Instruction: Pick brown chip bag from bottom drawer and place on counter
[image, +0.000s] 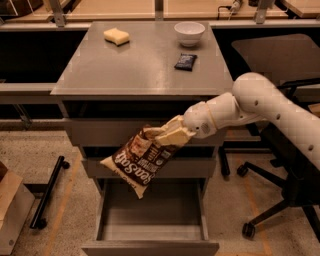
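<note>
My gripper (165, 136) is shut on the top end of the brown chip bag (137, 160). The bag hangs tilted in the air in front of the upper drawer fronts, its lower end pointing down-left over the bottom drawer (150, 227). That drawer is pulled open and its grey tray shows nothing inside. My white arm reaches in from the right. The counter (135, 65) lies above and behind the bag.
On the counter lie a yellow sponge (116, 36), a white bowl (189, 33) and a small dark packet (185, 61). A black office chair (280, 150) stands to the right. A black wheeled base (47, 192) and a cardboard box (10, 205) are at the left.
</note>
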